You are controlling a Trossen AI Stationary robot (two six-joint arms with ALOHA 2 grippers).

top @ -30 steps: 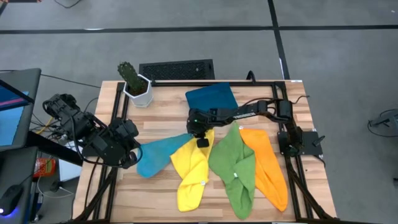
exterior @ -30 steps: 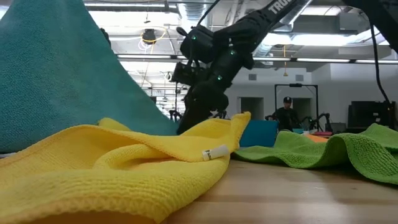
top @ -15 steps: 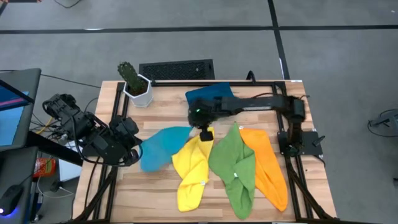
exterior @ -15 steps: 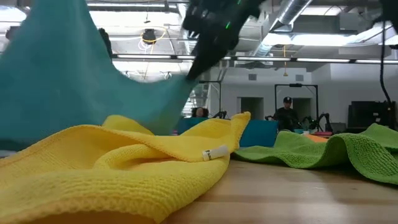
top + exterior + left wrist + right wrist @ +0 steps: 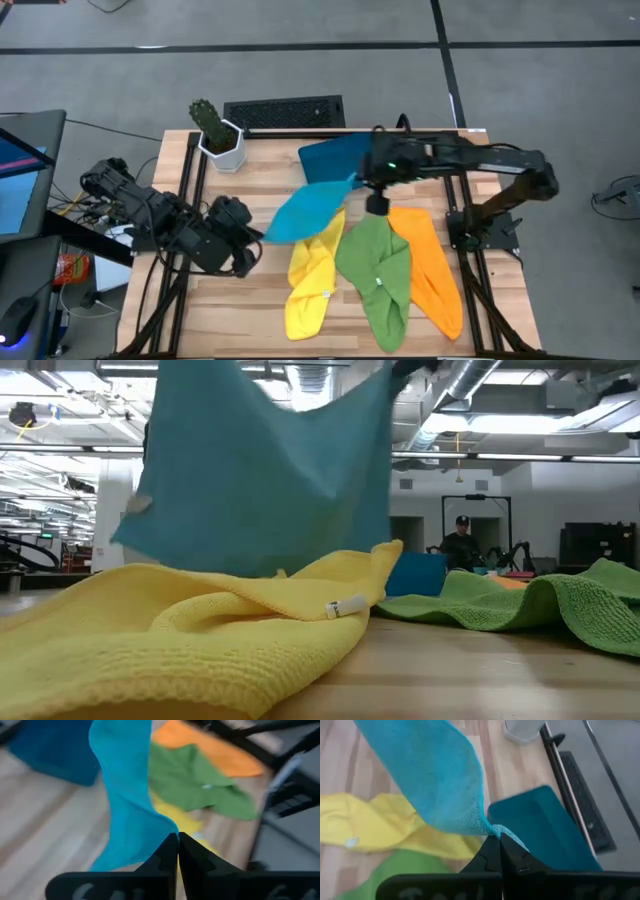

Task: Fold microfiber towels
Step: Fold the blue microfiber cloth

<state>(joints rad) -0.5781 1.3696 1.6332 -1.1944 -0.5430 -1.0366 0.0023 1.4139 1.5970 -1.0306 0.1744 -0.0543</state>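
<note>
A: Item one, the light blue towel [image 5: 305, 210]?

B: Centre of the high view, lifted off the bench [image 5: 270, 165] and stretched between both arms. Long axis runs lower left to upper right.

A: Holders?

B: Left gripper [image 5: 252, 240], fingers closed on the lower-left corner. Right gripper [image 5: 372, 192], fingers pinched on the upper-right corner, beside the dark-blue tray [image 5: 335, 157].

A: Which relation governs the next move?

B: The cloth spans from one gripper to the other; neither is nearer, each owns an end. Laying it flat likely needs both to lower together.

A: Remaining stock?

B: Yellow towel [image 5: 310, 280], green towel [image 5: 375, 265], orange towel [image 5: 430, 265], all rumpled on the bench, lower centre to right. Potted cactus [image 5: 215, 130], upper left.
</note>
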